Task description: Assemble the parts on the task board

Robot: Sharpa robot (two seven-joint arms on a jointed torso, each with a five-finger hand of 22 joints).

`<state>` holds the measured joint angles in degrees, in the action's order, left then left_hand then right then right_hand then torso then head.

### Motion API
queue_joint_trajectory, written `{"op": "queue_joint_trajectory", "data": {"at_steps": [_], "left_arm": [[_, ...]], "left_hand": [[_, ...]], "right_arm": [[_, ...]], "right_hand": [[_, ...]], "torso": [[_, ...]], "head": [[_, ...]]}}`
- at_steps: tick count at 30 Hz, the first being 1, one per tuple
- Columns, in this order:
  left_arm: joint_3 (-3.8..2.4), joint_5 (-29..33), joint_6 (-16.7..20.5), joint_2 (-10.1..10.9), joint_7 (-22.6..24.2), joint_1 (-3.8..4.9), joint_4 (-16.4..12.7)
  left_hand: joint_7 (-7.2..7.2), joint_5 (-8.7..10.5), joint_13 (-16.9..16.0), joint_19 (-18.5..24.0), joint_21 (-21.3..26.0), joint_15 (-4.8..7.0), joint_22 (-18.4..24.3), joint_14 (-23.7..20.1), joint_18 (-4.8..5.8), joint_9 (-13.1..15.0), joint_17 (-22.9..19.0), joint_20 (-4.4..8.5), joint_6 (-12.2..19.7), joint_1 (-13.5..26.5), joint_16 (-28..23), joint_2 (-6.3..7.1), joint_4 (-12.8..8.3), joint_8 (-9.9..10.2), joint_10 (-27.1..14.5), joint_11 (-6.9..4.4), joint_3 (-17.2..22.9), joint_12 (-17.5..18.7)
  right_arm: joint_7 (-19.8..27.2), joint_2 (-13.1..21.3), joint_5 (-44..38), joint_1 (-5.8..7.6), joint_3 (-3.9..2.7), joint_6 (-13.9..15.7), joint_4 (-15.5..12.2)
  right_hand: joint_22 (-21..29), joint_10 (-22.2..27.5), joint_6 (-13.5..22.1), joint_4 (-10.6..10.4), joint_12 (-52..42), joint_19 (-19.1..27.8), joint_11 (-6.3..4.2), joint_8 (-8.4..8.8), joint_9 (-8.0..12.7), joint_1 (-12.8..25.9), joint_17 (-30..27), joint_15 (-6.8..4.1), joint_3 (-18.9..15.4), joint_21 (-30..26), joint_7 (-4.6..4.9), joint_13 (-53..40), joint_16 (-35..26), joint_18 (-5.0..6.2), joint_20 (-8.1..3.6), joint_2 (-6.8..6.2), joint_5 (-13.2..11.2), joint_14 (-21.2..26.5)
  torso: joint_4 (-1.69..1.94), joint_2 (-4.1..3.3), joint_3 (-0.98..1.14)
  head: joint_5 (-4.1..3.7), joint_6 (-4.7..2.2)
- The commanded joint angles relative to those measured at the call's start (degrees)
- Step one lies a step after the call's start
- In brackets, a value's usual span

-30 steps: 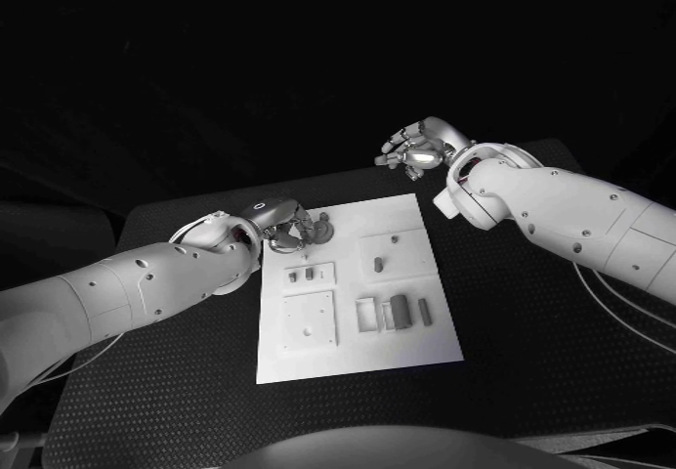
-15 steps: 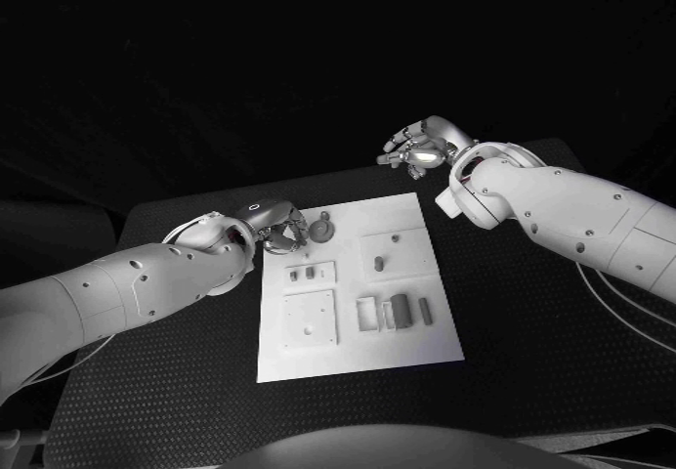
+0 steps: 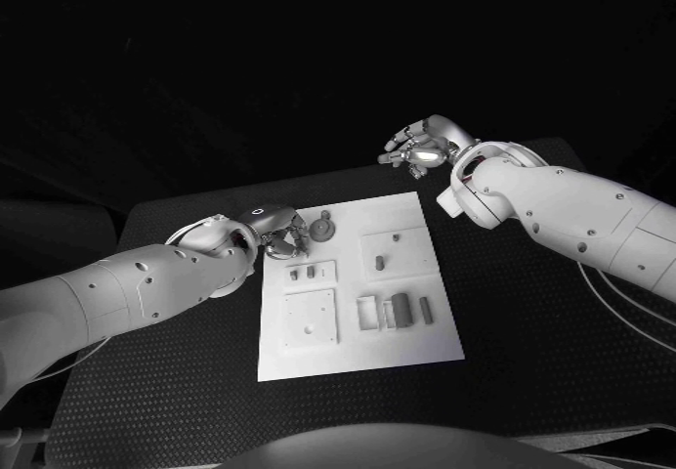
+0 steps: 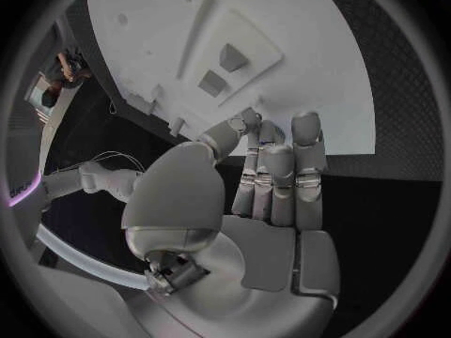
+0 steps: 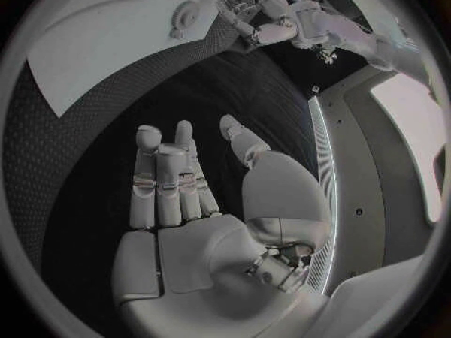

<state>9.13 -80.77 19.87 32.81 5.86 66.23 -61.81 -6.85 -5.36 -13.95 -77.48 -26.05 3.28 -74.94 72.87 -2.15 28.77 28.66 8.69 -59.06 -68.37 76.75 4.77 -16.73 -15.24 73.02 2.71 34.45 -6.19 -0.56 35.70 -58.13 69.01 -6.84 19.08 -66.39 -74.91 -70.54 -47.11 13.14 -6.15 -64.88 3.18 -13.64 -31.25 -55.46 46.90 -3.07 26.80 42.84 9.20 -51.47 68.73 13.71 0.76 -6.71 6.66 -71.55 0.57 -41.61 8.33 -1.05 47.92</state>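
Observation:
The white task board (image 3: pixel 423 337) lies in the middle of the black table. A round grey part (image 3: pixel 324 230) sits near its far left corner, also seen as the round part (image 5: pixel 185 12). My left hand (image 3: pixel 283 237) hovers at the board's left edge just beside that part and holds nothing. In the left wrist view its fingers (image 4: pixel 279 174) curl against the thumb in front of the board (image 4: pixel 310 67), where two small pieces (image 4: pixel 224 67) stand. My right hand (image 3: pixel 417 148) is raised beyond the board's far right corner, fingers (image 5: pixel 165 179) extended and empty.
On the board lie an oblong piece (image 3: pixel 379 262) in a raised square, two small pieces (image 3: pixel 300 275) in a small plate, several bars (image 3: pixel 401 311) at mid right, and a square plate (image 3: pixel 309 320) at the near left. Black mat surrounds the board.
My left hand has drawn back to the left off the round part, which now lies uncovered on the board. The right hand has hardly moved.

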Motion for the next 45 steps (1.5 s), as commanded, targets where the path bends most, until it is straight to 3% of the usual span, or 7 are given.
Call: {"op": "queue_joint_trajectory", "data": {"at_steps": [1,45], "left_arm": [[0.07,-1.03,-1.39,-0.22,-0.32,0.02,-0.02],[0.51,-1.94,-3.73,-1.43,-1.37,-0.01,0.41]], "left_hand": [[-0.10,-0.20,-0.10,-0.01,-0.31,0.46,-1.17,0.13,-5.36,0.02,-0.08,0.28,-0.47,0.02,-0.20,-0.18,0.04,-0.27,0.20,0.06,0.31,-0.09],[-0.19,-0.25,-0.08,0.15,-0.22,0.43,-1.15,0.13,-5.17,-0.06,-0.16,0.34,-0.25,0.11,-0.24,-0.10,0.08,-0.21,0.16,0.10,0.32,0.15]], "right_arm": [[0.51,-0.03,-0.05,-0.02,-0.03,-0.47,-0.04],[0.54,-0.14,-0.05,-0.02,-0.03,-0.48,-0.02]], "right_hand": [[-1.10,-0.34,-0.04,-0.14,0.37,-0.02,-0.05,0.26,-0.09,0.19,-0.10,-0.22,0.04,-0.18,0.36,-0.07,-0.01,1.29,-0.55,0.14,0.12,0.22],[-1.10,-0.36,-0.04,-0.12,0.42,-0.03,-0.05,0.28,-0.12,0.21,-0.11,-0.22,0.05,-0.19,0.37,-0.09,-0.02,1.29,-0.55,0.17,0.12,0.21]], "torso": [[-0.08,0.00,0.07],[-0.05,0.01,0.05]], "head": [[0.03,0.10],[-0.28,0.25]]}}
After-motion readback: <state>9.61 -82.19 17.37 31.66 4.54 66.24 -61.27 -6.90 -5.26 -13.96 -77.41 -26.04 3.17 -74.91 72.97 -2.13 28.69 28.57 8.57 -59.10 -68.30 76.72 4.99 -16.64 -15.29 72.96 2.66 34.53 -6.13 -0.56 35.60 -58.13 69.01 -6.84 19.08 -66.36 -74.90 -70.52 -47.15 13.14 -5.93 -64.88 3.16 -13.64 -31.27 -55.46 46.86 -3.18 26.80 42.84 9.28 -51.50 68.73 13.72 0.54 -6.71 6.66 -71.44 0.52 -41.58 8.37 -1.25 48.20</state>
